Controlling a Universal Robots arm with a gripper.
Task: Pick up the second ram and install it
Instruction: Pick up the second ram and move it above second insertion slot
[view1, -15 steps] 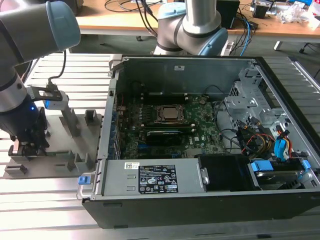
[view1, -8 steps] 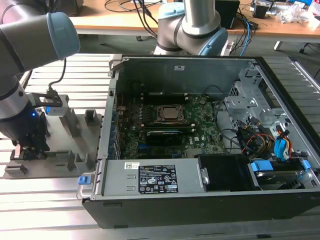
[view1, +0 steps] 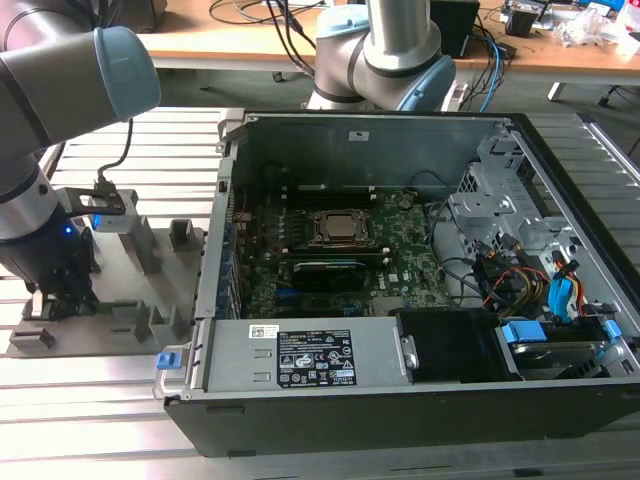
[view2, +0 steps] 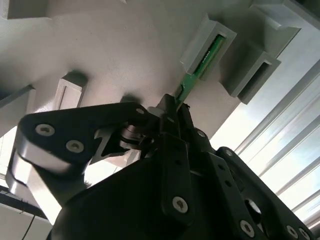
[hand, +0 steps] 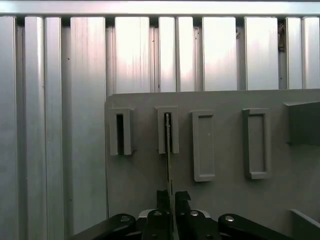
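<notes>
The second ram (view2: 201, 64) is a thin green stick whose far end stands in a grey slot holder (view2: 207, 42) of the fixture plate (view2: 125, 50). In the first wrist view the ram (hand: 168, 150) shows edge-on, running from its holder (hand: 167, 130) down between my fingers. My gripper (view2: 175, 102) (hand: 171, 197) is closing on the stick's near end. In the exterior view the gripper (view1: 55, 295) sits low over the grey fixture plate (view1: 120, 330) at the exterior view's left, outside the open computer case (view1: 380, 400).
The motherboard (view1: 400, 265) lies inside the case with the CPU socket (view1: 338, 228), memory slots (view1: 325, 192) behind it and a black card (view1: 325, 270) in front. Cables and drive bays (view1: 540, 290) crowd the exterior view's right. Other empty holders (hand: 120, 131) (hand: 203, 145) stand beside the ram's.
</notes>
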